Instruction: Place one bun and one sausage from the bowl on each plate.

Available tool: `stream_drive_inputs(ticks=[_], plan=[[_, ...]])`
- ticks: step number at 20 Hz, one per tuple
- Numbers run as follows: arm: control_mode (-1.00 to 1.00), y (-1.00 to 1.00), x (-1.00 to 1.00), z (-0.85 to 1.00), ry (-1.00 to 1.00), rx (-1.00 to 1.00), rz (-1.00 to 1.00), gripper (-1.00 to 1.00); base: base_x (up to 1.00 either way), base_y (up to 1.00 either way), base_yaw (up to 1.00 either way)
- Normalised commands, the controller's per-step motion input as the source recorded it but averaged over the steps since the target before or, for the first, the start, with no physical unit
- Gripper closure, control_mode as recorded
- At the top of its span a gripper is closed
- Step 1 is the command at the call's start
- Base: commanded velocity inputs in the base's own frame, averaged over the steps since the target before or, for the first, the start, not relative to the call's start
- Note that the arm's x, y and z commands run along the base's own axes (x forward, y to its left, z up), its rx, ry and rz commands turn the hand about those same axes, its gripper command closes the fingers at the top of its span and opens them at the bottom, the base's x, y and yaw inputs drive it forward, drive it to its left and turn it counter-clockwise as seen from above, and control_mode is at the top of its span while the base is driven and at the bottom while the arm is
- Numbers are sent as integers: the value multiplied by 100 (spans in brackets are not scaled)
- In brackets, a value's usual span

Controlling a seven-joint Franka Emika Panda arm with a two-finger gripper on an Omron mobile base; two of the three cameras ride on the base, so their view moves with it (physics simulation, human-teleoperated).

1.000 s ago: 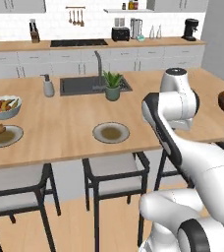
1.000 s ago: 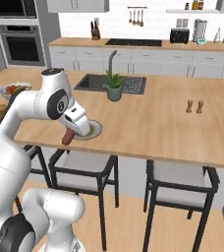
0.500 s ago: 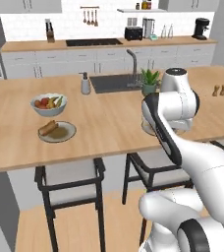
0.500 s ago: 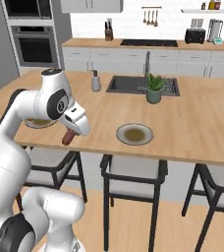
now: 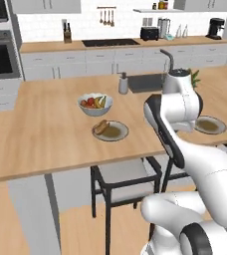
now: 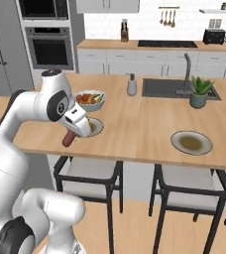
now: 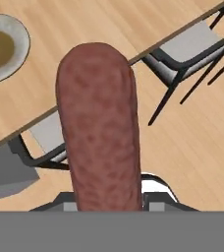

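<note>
**Sausage clamped in the gripper**

The gripper (image 6: pixel 71 136) grips the sausage (image 6: pixel 69 139), which hangs from it over the counter's near edge. Just right sits a plate (image 6: pixel 94 127) with a bun (image 5: pixel 101 126); further right, the second plate (image 6: pixel 191 143).

A wooden counter (image 5: pixel 51 129) runs across the kitchen. Near its middle sits a pale fruit bowl (image 5: pixel 95 104) with a plate (image 5: pixel 110 130) just beside it at five o'clock, a bun (image 5: pixel 101 126) lying on that plate's left side. A second plate (image 5: pixel 210 124) lies well apart at three o'clock, just right of the white arm (image 5: pixel 177 107). A dark stool (image 5: pixel 128 184) stands under the counter edge
</note>
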Motion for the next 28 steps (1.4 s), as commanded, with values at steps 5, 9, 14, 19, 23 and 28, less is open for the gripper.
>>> stream_drive_inputs(ticks=[5,9,14,19,23,28], plan=[[100,0,0,0,0,0,0,100,94,87,-9],[-100,9,61,-32,3,0,-2,100,20,16,-1],[-100,-27,100,-96,0,0,-1,100,0,0,0],[-100,-25,100,-87,0,1,0,100,0,0,0],[-100,-8,100,-55,0,7,0,100,0,0,0],[-100,-9,90,-40,0,9,0,100,0,0,0]])
